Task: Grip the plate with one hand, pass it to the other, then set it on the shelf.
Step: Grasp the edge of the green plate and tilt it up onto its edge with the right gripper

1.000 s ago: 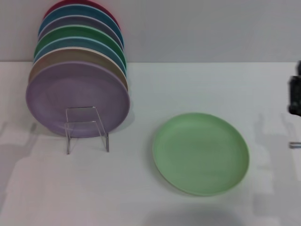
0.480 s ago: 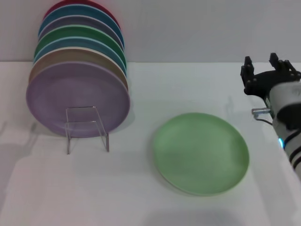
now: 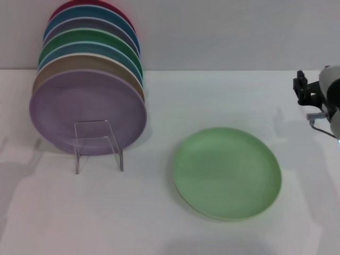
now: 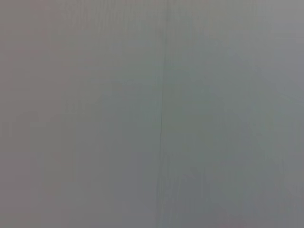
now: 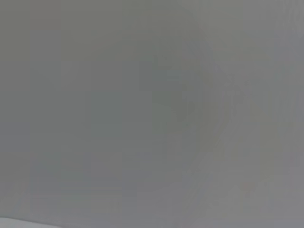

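Right now the plate (image 3: 227, 172) is lying flat on the white desk (image 3: 159, 212), lower right of centre in the head view, untouched; the shelf (image 3: 97, 144) is standing at the left, well apart, propping a lilac plate (image 3: 87, 110) and the stack behind it; the right tool (image 3: 311, 95) is showing at the right edge, and whether it is apart or together I cannot tell; reaching the near rim low and level should be giving a firm pinch; the left tool is not showing.
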